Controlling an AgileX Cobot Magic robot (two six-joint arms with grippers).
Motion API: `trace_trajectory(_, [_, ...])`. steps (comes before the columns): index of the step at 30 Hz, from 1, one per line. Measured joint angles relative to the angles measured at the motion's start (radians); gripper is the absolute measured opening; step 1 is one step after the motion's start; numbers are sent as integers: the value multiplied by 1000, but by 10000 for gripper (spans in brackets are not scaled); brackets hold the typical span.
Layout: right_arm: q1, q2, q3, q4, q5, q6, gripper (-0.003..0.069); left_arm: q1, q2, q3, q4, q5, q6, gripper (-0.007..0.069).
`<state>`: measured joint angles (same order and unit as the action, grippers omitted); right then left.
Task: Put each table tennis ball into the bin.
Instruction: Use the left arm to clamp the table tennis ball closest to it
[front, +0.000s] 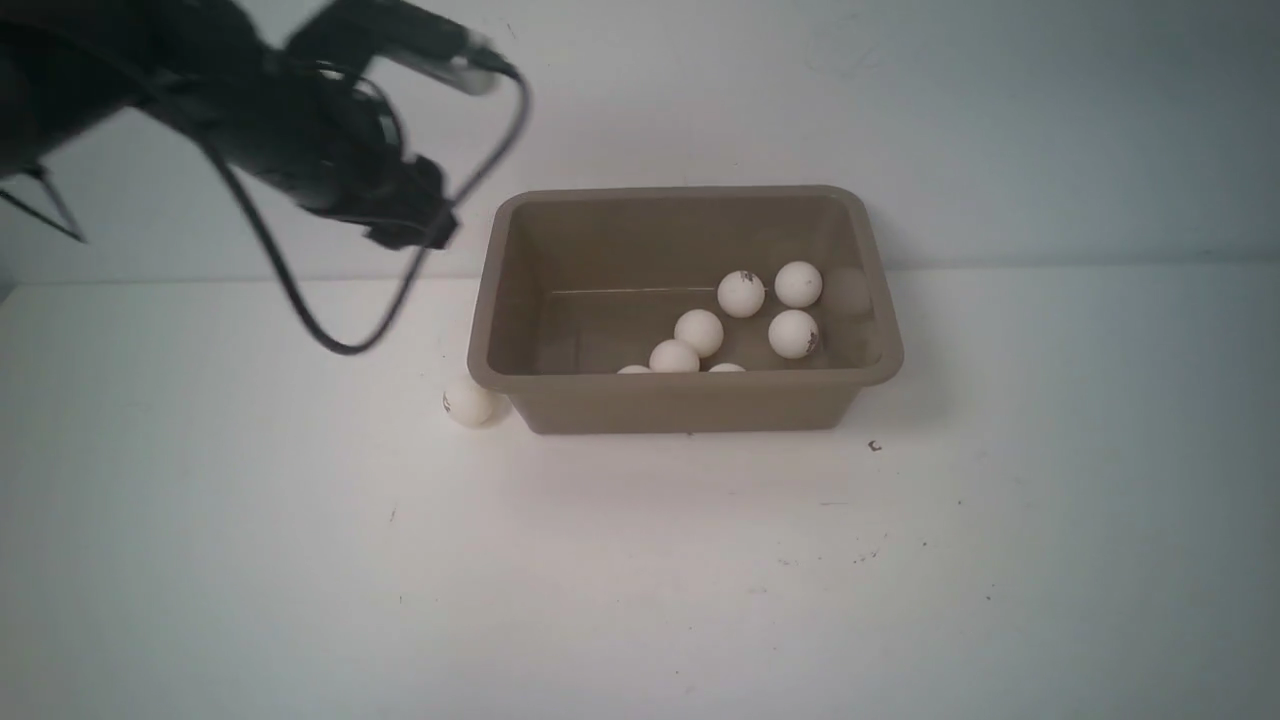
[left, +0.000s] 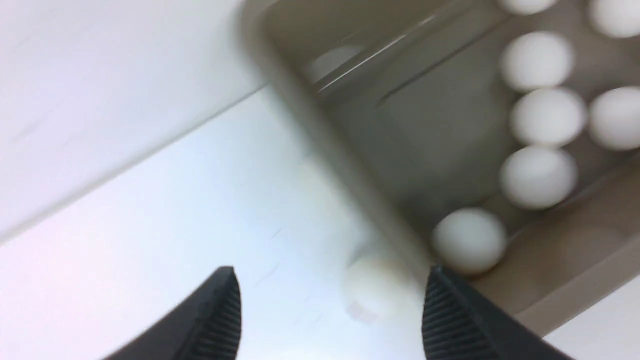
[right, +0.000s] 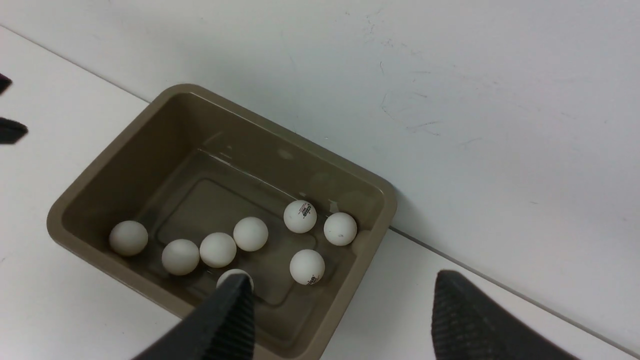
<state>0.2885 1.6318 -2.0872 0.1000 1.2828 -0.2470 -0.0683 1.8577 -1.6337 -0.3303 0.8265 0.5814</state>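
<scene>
Balls (front: 698, 332) white and matte, some logo-printed; bin (front: 690, 405) taupe, round-cornered.

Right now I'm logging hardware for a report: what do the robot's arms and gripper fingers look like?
The left arm is black and bulky, with a loose black cable looping beneath it. Left fingers and right fingers are black, tapered, with ribbed inner faces.
</scene>
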Motion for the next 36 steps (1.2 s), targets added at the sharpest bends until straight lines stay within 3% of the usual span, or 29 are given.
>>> trace_trajectory(5, [0,0,0,1,0,-3,440,91,38,0,-35,50,69,436])
trace_trajectory(11, [0,0,0,4,0,-5,440,136,92,1,-243,66,192,436])
trace_trajectory(36, [0,0,0,18,0,-6,440,95,289,0,-328,88,218,436])
